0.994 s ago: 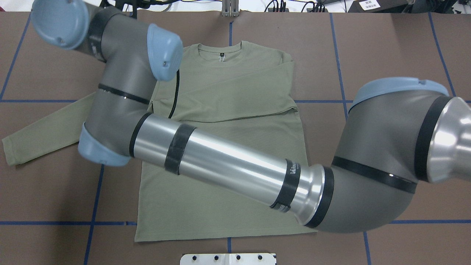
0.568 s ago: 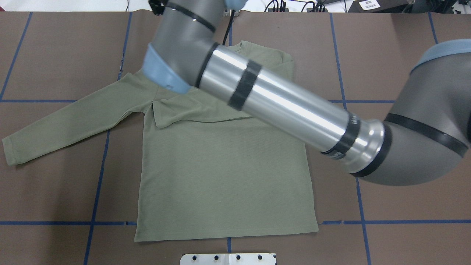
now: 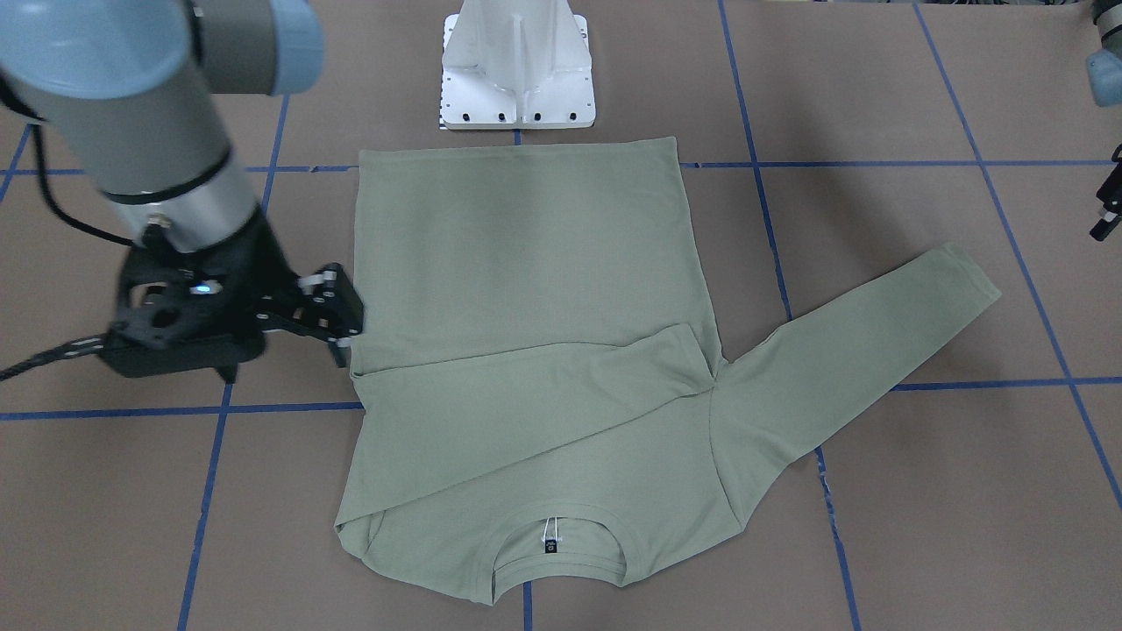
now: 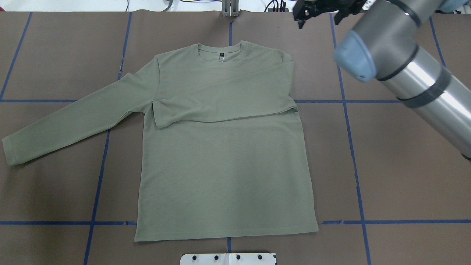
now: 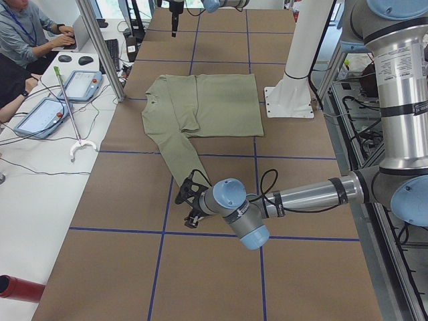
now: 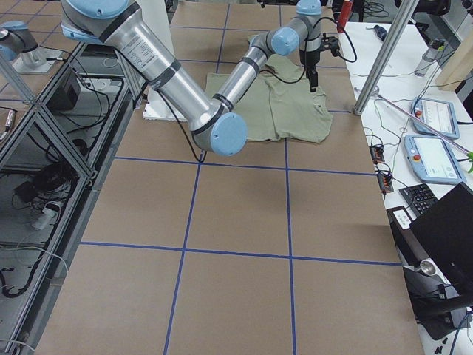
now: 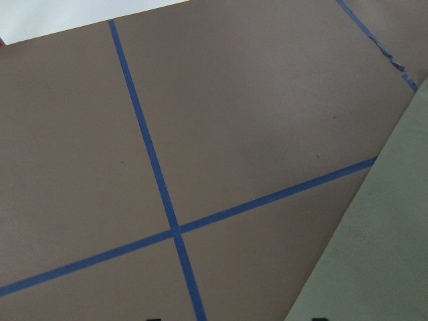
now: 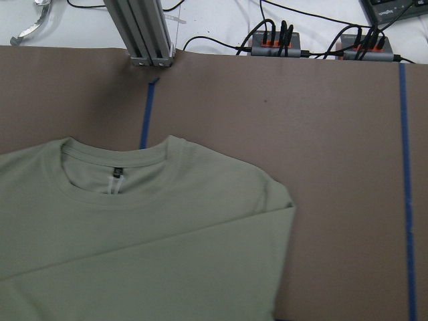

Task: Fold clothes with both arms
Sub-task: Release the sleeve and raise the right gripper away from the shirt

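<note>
You're looking at the sage-green long-sleeved shirt (image 4: 224, 165), which is lying flat and front-up in the overhead view. Its round neckline and small dark label are pointing to 12 o'clock and its hem to 6. The sleeve on the 3 o'clock side is lying folded across the chest, while the other is stretching out toward 8 o'clock.

The right arm (image 4: 415, 81), silver-grey with blue caps, is reaching in from 3 o'clock. It is holding the right gripper (image 3: 344, 311) raised near the 1 o'clock shoulder, fingers spread and gripping nothing.

The left arm (image 5: 307, 195) is stretching low over the table, carrying the left gripper (image 5: 187, 200) near the outstretched cuff. Its jaws are standing mostly open.
</note>
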Controlling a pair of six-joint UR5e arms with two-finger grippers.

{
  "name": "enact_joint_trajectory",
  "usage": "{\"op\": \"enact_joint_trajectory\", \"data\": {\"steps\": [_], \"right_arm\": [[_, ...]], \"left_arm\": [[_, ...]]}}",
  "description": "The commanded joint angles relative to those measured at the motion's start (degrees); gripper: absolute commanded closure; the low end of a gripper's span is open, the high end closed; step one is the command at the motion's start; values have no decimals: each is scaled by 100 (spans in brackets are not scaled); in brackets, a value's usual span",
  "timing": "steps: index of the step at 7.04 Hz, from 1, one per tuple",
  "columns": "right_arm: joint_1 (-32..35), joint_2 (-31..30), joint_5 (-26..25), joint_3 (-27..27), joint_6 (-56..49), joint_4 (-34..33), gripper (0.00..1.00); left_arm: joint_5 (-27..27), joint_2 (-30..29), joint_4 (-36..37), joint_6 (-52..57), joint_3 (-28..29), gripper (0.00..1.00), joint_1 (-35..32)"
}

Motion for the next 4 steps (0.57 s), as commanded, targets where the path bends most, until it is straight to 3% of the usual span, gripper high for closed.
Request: {"op": "enact_joint_trajectory", "data": {"steps": [1, 4], "right_arm": [[455, -1023, 425, 804, -748, 23, 0], [456, -1157, 382, 982, -739, 23, 0]], "left_arm": [[399, -4, -749, -751, 493, 36, 583], [690, -65, -1334, -1866, 698, 38, 1304]]}}
